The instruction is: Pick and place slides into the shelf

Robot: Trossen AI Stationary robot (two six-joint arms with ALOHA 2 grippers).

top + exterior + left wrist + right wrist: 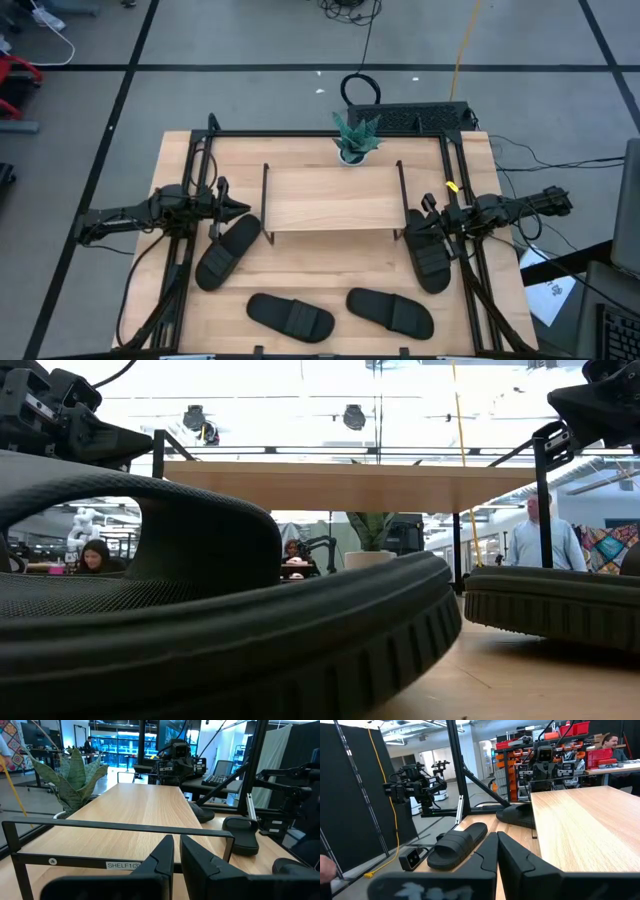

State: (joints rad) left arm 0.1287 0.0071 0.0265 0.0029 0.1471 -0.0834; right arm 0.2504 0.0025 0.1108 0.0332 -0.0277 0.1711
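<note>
- Hovering near the table's left edge, the left gripper (240, 209) looks clenched on nothing; it should release wide and straddle the slide (226, 251) below.
- The shelf (333, 198) sits mid-table.
- The right gripper (424, 214), also clenched empty, hovers over the right-edge slide (428, 254).

Four black slides (228, 250) with ribbed straps; shelf (331, 198) of light wood board, dark wire frame; green striped plant (356, 134) in white pot.
</note>
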